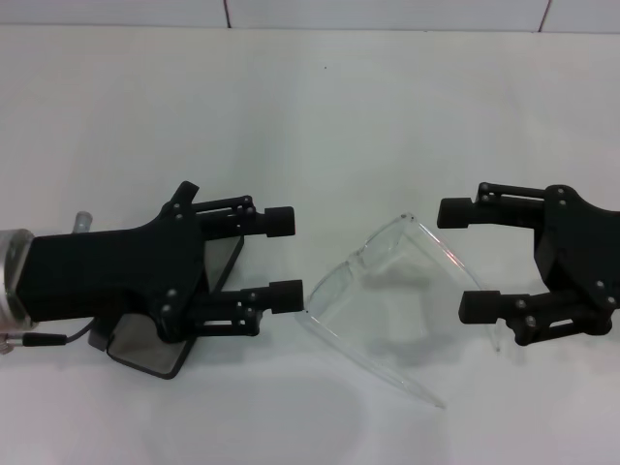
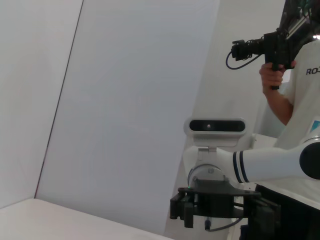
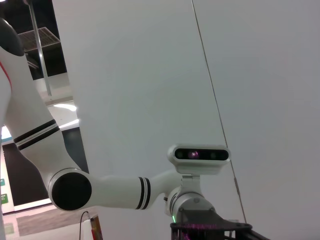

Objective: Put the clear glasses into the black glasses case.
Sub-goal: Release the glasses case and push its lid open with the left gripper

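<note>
The clear glasses (image 1: 358,263) lie unfolded on the white table in the middle of the head view, temples pointing toward the near right. My left gripper (image 1: 285,259) is open just left of the frame, its lower fingertip close to the frame's near corner. Beneath that hand lies the black glasses case (image 1: 145,353), mostly hidden, with only a lined corner and a strip between the fingers showing. My right gripper (image 1: 463,259) is open on the right, and one temple runs beneath its lower fingertip. Neither wrist view shows the glasses or the case.
The white table (image 1: 320,107) ends at a tiled wall at the back. A small metal part (image 1: 85,221) and a cable (image 1: 34,339) sit by my left wrist. The left wrist view shows a person with a camera (image 2: 280,55) beside the robot's body.
</note>
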### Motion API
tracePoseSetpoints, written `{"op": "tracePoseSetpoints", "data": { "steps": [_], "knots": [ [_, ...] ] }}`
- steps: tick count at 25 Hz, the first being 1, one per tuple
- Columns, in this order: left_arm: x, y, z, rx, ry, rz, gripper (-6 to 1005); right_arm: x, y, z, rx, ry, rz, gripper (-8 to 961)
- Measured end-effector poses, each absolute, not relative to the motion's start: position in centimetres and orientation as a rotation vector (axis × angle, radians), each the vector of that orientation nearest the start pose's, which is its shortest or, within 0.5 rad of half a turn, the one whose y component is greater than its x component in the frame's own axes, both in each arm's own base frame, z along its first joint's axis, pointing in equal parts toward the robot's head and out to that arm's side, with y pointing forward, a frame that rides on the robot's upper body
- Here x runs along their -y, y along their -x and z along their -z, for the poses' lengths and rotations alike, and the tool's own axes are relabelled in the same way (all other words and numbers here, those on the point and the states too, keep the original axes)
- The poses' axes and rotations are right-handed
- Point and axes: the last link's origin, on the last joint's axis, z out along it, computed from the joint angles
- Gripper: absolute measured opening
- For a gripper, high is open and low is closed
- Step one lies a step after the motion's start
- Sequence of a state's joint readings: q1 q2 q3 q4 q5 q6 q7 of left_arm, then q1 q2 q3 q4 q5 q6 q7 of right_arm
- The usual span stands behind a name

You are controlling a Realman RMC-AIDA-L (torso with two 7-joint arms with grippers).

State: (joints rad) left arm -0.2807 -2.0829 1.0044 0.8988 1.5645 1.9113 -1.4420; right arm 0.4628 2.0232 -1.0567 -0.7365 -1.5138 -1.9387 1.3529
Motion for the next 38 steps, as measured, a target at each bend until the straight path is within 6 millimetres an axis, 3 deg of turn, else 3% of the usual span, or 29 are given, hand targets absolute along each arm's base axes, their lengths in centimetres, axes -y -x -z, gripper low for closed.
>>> {"op": "tracePoseSetpoints", "data": {
  "steps": [14,18,23,28,38],
  "knots": [
    [-25.2,22.8,-2.6,0.425,2.858,1.202,747,-27.9,-20.4,-2.2,-0.248,2.969,-1.289,856],
    [-26.4,22.3,-3.4,0.534,2.826,1.141,748,-27.8,-21.1,-2.7,-0.273,2.935,-1.286,855],
    [-28.2,19.2,-5.2,0.572,2.797,0.824,747,-27.4,-23.2,-4.7,-0.337,2.809,-1.284,855],
    [-29.6,16.5,-6.4,0.649,2.630,0.423,745,-25.7,-25.8,-7.1,-0.391,2.666,-1.306,855],
    [-29.5,14.2,-4.7,0.798,2.373,-0.086,742,-24.3,-27.5,-8.2,-0.420,2.584,-1.306,856]
  ]
}}
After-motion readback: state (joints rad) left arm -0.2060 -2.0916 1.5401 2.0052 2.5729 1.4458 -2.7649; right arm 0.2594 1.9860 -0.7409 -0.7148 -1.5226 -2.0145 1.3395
